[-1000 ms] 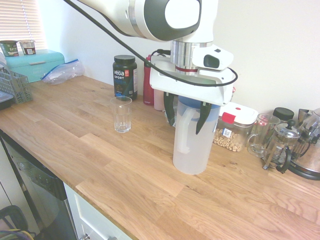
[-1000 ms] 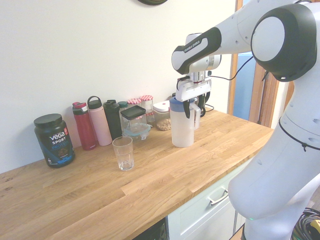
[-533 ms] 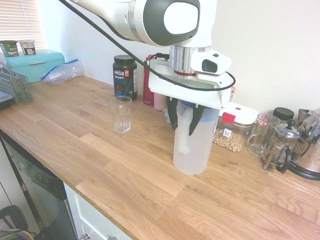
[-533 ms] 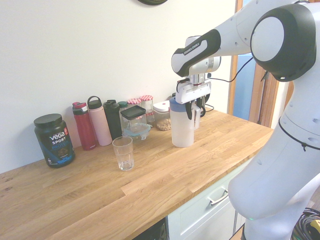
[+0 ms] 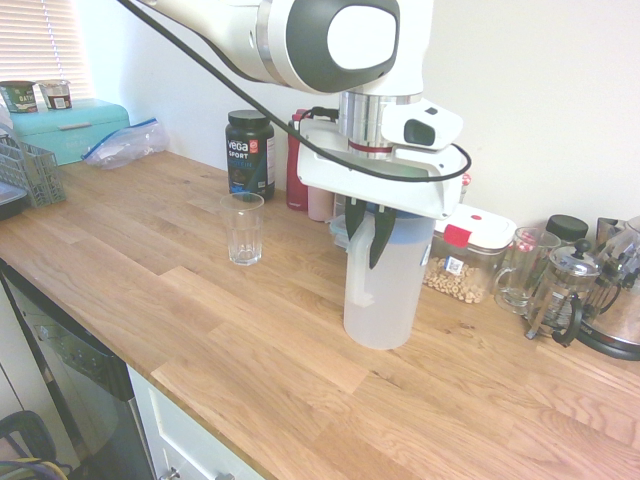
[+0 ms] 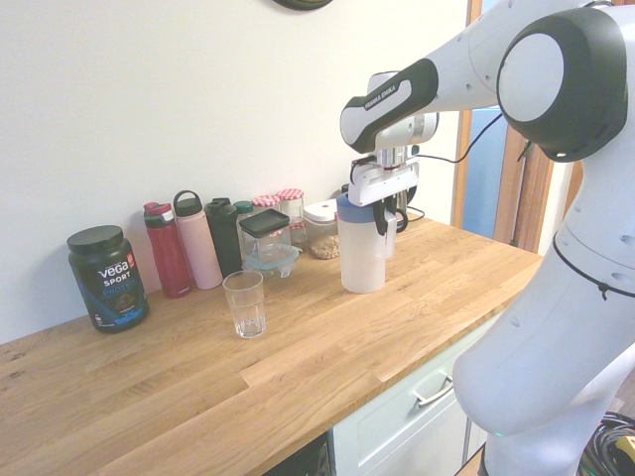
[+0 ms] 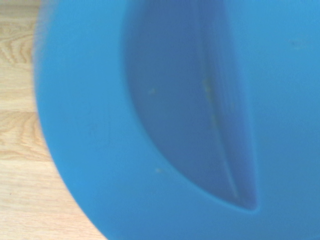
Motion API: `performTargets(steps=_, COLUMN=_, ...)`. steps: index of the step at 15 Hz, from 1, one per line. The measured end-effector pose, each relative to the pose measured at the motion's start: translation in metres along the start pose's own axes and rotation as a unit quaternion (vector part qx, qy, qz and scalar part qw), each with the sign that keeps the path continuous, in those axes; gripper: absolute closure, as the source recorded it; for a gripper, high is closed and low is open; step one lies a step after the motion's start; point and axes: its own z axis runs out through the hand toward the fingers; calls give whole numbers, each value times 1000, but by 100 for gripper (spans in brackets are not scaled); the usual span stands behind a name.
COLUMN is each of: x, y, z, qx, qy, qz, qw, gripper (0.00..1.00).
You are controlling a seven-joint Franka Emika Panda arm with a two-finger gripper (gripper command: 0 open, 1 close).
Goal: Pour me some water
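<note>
Hand (image 5: 368,238) pinched on handle of frosted translucent plastic pitcher (image 5: 383,295), smooth blue lid (image 7: 100,150), upright mid-worktop (image 5: 200,340) (oak planks). Clear ribbed glass tumbler (image 5: 243,229) stands apart, nearer back edge.

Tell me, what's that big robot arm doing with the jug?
The white robot arm reaches straight down over a water filter pitcher with a blue lid. Its gripper has just closed on the pitcher's handle. The pitcher stands upright on the wooden counter; no lifting or pouring shows yet. An empty drinking glass waits on the counter a little way off, toward the row of bottles by the wall.
</note>
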Motion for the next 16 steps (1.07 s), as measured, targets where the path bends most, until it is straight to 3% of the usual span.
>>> performTargets(steps=9, x=0, y=1, z=-11, qx=-1, qy=12, qz=-4, qw=1000, gripper=100)
performTargets(steps=13, x=-10, y=-1, z=-67, qx=0, qy=40, qz=-19, qw=999, gripper=100)
performTargets(steps=16, x=-36, y=-13, z=-114, qx=-4, qy=65, qz=-78, qw=995, gripper=100)
